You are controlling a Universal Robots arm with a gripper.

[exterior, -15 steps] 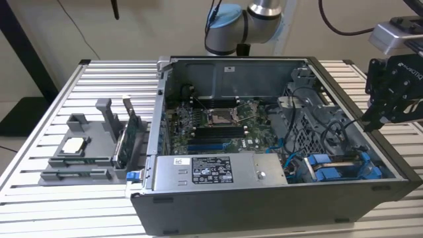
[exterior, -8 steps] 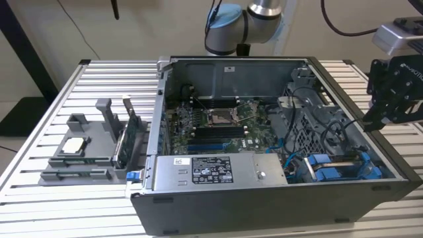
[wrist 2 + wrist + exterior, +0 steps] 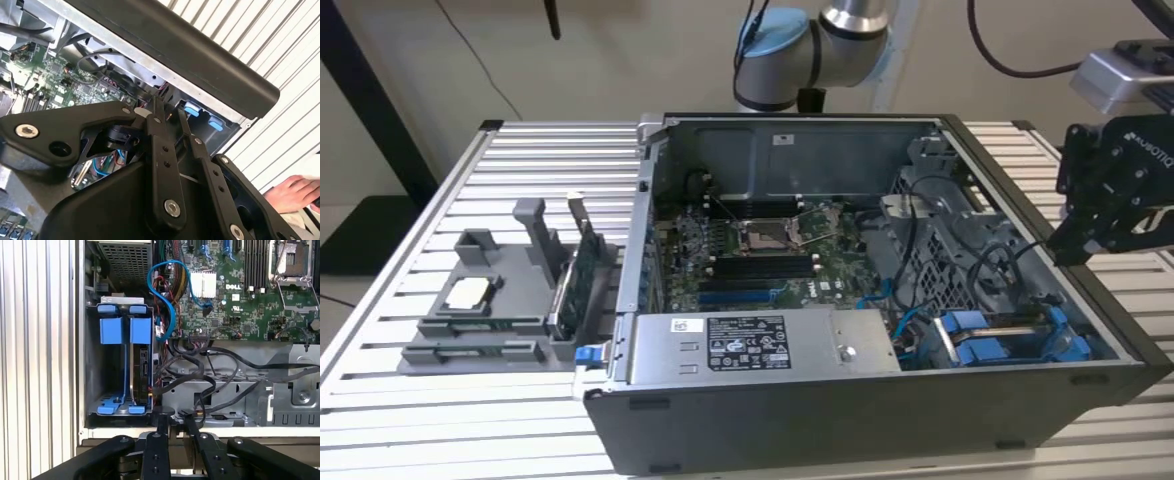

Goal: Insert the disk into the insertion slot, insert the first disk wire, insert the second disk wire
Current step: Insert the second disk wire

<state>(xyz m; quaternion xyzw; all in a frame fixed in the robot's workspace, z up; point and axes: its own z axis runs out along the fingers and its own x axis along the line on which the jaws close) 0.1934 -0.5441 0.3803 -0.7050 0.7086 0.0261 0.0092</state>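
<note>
The disk [image 3: 142,367] stands on edge inside the insertion slot [image 3: 93,365]. It shows as a thin dark slab with a silvery rim and bright blue carrier tabs at both ends. The slot lies in the computer case [image 3: 854,420], toward the counter's [image 3: 414,420] near edge at the exterior view's right. Just outside it, the claw [image 3: 175,415] has its fingers a narrow gap apart, gripping nothing.

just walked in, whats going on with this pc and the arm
A robot arm's gripper hovers at the edge of an open computer case, right by its drive bay. A disk in a blue carrier looks already seated in that bay. Black cables lie loose beside it.
</note>
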